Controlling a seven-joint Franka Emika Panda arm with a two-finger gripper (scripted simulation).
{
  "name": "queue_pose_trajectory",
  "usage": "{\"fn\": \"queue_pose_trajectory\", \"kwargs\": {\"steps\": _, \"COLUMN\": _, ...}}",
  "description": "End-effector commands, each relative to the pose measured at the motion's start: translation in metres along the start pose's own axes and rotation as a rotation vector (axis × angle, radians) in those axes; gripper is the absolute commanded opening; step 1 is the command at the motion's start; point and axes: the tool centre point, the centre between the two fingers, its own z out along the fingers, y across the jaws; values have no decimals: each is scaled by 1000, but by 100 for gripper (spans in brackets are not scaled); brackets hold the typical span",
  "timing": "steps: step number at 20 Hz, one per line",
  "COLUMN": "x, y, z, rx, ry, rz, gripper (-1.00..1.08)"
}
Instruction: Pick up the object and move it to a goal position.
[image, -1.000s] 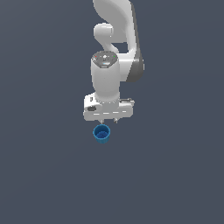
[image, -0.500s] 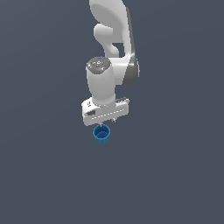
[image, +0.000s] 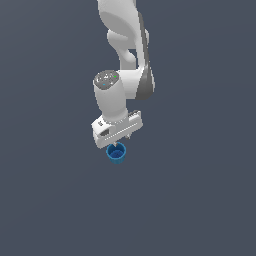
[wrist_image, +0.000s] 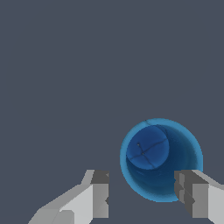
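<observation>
The object, a small bright blue cup (image: 117, 153), stands upright on the dark grey floor directly under my white gripper (image: 119, 142). In the wrist view I look down into its hollow inside (wrist_image: 159, 159), with its round base visible. My gripper (wrist_image: 142, 183) is open. One finger (wrist_image: 98, 197) stands apart from the cup on the bare floor, and the other finger (wrist_image: 194, 197) overlaps the cup's rim. The cup lies off-centre in the gap, toward that second finger. Nothing is held.
Plain dark grey floor (image: 200, 200) surrounds the cup on all sides. The white arm (image: 125, 45) rises behind the gripper toward the top of the exterior view.
The hand has come down closer to the cup, shifted a little to the exterior view's left and turned at the wrist. The cup has not moved.
</observation>
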Motion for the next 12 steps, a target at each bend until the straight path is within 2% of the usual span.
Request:
{"fn": "queue_pose_trajectory", "kwargs": {"steps": 1, "x": -3, "y": 0, "z": 4, "rx": 9, "ry": 8, "rz": -55, "gripper": 28}}
{"fn": "queue_pose_trajectory", "kwargs": {"steps": 12, "x": -14, "y": 1, "z": 18, "rx": 43, "ry": 52, "rz": -292, "gripper": 28}}
